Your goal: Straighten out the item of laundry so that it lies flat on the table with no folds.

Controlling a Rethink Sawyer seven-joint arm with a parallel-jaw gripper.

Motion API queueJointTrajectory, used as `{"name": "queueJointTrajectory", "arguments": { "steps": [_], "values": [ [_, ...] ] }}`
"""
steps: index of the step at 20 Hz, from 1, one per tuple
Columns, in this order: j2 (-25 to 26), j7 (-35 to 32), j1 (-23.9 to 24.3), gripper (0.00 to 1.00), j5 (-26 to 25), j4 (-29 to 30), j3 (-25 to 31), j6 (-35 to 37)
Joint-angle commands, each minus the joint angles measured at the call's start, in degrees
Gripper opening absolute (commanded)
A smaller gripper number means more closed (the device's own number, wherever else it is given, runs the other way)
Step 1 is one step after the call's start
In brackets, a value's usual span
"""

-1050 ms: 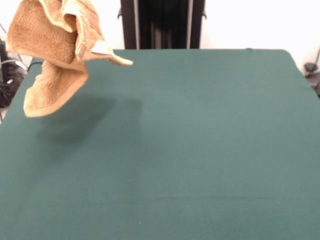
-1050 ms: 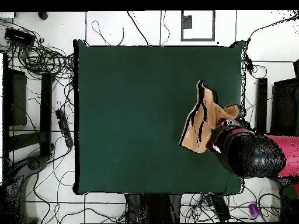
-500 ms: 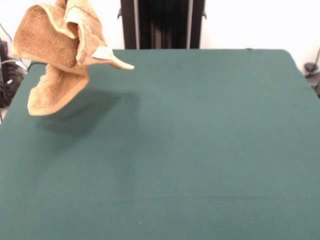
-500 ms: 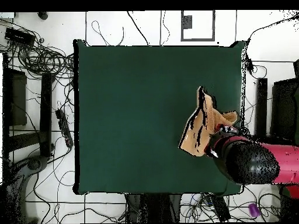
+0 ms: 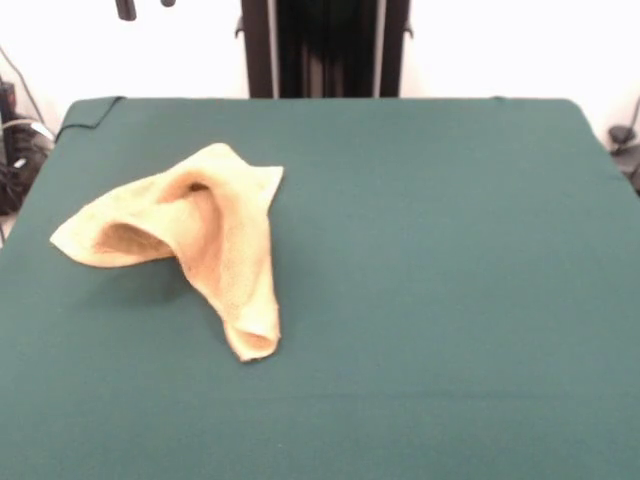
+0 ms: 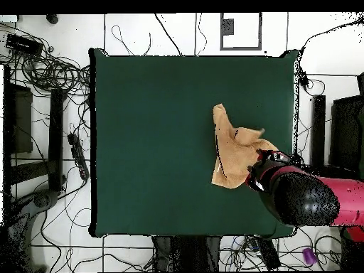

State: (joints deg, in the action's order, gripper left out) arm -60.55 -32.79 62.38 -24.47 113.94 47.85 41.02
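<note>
Front view: crumpled towel (image 5: pixel 200 235) on green table (image 5: pixel 450 300), tool (image 5: pixel 143 6) tips apart above, no legible writing.

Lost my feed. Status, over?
Gripper open, raised above table. Towel on table, crumpled, folded over. Nothing in the way.

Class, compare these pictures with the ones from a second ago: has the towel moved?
Yes. The towel has come down from hanging above the table's far left corner and now lies crumpled on the green table, nearer the front edge, released by the claw.
</note>
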Motion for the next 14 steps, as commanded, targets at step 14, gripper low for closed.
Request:
{"name": "queueJointTrajectory", "arguments": {
  "steps": [14],
  "values": [
    [3.52, -12.96, -7.8, 1.0, 0.91, 6.35, -6.02, -1.56]
  ]
}}
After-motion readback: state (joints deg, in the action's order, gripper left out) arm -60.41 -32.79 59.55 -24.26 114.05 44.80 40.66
